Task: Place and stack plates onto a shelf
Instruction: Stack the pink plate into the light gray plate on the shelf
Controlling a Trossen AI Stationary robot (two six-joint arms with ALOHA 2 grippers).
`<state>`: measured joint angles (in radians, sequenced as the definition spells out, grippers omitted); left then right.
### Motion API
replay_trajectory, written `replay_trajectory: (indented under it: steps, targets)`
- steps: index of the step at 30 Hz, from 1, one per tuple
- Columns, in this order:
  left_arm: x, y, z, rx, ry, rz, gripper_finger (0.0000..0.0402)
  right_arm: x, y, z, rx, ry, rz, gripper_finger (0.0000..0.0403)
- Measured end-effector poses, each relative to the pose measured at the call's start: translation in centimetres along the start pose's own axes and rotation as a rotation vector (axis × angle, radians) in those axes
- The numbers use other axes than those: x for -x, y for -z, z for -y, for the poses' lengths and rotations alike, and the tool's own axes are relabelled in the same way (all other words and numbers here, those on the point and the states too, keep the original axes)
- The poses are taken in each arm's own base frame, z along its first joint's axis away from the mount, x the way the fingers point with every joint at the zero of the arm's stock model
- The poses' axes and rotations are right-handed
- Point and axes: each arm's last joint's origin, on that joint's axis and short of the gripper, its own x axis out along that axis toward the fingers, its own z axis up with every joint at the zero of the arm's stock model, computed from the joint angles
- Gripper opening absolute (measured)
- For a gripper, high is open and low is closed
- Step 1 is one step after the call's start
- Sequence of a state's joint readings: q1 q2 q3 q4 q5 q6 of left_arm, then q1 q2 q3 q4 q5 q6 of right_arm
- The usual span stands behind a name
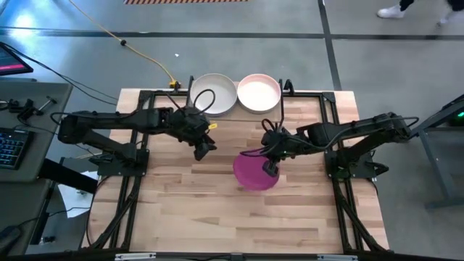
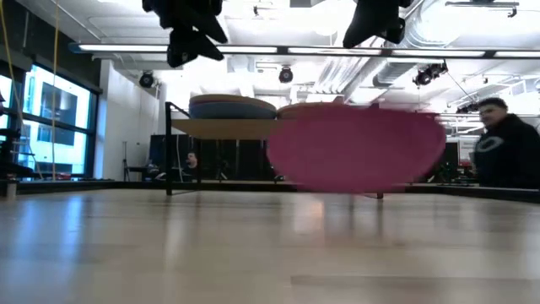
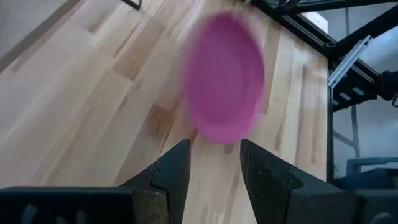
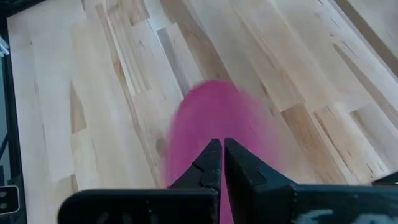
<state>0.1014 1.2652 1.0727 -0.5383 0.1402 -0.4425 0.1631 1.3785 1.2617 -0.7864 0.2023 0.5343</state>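
1. Left end effector (image 1: 204, 147) hangs above the table (image 1: 181, 210), left of centre, its fingers (image 3: 171, 174) spread apart with nothing between them.
2. Just right of it, the magenta plate (image 1: 254, 172) is at mid-table; its outline is smeared in the wrist and low views. In the low view it shows as a raised, blurred pink shape (image 2: 354, 152) in front of the shelf, clear of the tabletop.
3. Right end effector (image 1: 271, 169) hangs above the plate's right rim, its fingers (image 4: 208, 165) nearly together with nothing between them.
4. At the table's far edge stands the shelf (image 2: 224, 127), with a cream plate (image 1: 212, 94) on top on the left and a pale pink plate (image 1: 259, 92) beside it on the right; the low view shows each topping a stack.
5. Far right in the low view, a person (image 2: 504, 148) in dark clothing stands beyond the table.
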Motion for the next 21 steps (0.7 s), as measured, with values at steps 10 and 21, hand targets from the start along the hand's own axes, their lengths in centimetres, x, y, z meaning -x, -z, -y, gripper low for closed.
replay_trajectory:
  steps: [10,21]
  targets:
    - [-1.7,1.0,-0.2,0.033,0.057,0.054,0.0129,0.0,0.3,0.1,-0.024,-0.005,-0.036,0.0]
    - [-1.7,1.0,-0.2,0.034,0.058,0.051,0.0129,0.2,1.3,-0.8,0.09,-0.095,-0.129,0.0005]
